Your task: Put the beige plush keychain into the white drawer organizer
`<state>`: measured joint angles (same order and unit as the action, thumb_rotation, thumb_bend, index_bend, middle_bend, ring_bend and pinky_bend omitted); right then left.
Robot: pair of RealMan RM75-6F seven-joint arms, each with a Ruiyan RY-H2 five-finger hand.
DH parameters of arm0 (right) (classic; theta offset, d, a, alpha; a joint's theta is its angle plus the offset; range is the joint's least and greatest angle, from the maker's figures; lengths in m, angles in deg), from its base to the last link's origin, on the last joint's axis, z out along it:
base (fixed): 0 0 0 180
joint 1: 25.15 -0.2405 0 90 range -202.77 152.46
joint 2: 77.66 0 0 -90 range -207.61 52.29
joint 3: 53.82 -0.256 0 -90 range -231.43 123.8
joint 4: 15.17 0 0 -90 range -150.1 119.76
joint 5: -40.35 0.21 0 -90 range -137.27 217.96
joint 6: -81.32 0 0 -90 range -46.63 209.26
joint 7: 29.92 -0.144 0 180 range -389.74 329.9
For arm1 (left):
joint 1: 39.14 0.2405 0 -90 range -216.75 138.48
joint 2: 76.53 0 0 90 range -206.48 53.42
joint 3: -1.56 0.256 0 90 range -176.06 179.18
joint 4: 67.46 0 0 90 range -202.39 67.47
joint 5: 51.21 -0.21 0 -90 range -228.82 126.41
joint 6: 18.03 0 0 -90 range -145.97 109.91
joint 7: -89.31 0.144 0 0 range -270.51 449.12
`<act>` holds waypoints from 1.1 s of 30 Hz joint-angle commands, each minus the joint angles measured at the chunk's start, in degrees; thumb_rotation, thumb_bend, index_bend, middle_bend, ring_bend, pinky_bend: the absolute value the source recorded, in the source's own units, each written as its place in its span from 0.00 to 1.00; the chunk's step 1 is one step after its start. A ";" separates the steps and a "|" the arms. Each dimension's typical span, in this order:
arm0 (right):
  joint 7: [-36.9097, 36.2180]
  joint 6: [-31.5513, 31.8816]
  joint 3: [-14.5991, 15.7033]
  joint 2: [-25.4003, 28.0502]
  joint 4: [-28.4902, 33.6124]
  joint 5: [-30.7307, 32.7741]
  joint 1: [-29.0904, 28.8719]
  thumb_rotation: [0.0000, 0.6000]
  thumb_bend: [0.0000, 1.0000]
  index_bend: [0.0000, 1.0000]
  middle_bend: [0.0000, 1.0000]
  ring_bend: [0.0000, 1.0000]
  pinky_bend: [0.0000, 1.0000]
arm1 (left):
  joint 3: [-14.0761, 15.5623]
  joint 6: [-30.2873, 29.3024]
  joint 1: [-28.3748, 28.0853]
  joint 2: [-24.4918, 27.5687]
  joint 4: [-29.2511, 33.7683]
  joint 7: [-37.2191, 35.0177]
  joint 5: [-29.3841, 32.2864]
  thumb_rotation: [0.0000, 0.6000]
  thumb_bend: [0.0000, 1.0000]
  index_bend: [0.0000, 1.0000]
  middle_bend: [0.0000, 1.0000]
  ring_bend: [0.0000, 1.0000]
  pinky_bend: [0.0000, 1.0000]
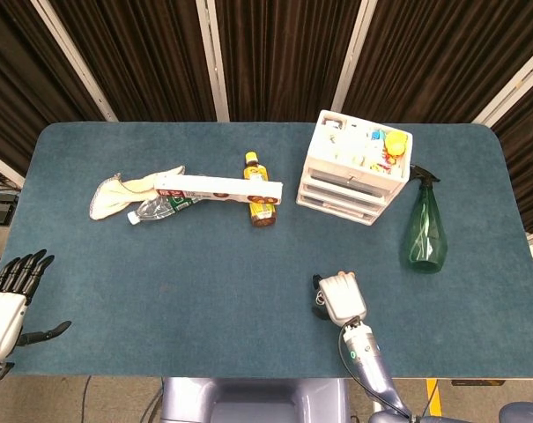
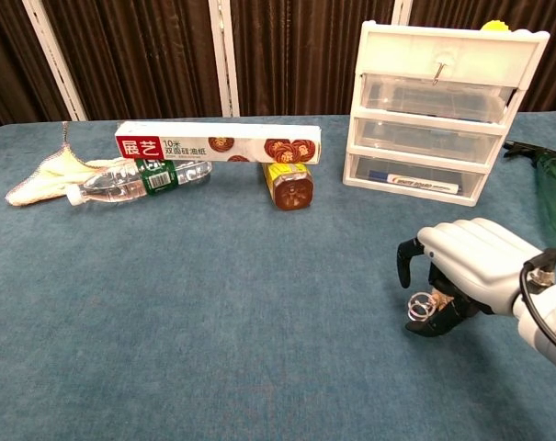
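Note:
The beige plush keychain (image 2: 435, 298) lies almost hidden under my right hand (image 2: 469, 272), whose fingers curl around it near the table's front right. Its metal ring (image 2: 418, 307) sticks out to the left of the hand. In the head view only a beige sliver of the keychain (image 1: 344, 276) peeks out past my right hand (image 1: 341, 299). The white drawer organizer (image 1: 354, 167) stands at the back right, its three drawers closed (image 2: 448, 110) and small items in its top tray. My left hand (image 1: 6, 305) hovers open at the front left corner, holding nothing.
A green spray bottle (image 1: 423, 227) lies right of the organizer. A long baking-paper box (image 1: 218, 188) rests across a plastic bottle (image 1: 165, 208) and an amber bottle (image 1: 259, 192). A cream cloth (image 1: 129, 188) lies at the back left.

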<state>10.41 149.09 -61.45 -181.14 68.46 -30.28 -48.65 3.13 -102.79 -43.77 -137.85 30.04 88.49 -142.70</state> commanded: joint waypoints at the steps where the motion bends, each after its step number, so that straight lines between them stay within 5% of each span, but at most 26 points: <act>1: -0.31 0.06 0.05 -0.30 -0.78 0.26 -0.21 1.00 0.20 0.48 1.00 1.00 0.89 | 0.00 0.09 -0.01 0.01 0.04 0.01 0.11 0.89 0.05 0.00 0.00 0.00 0.00; 33: 4.49 1.59 4.73 0.49 -0.84 0.19 0.02 1.00 0.26 0.47 1.00 1.00 0.89 | 0.09 0.12 0.01 0.08 0.33 -0.02 0.04 0.88 0.04 0.00 0.00 0.00 0.00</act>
<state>14.92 150.66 -56.77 -180.61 67.67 -30.03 -48.64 3.22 -102.68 -43.76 -137.77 30.36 88.47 -142.66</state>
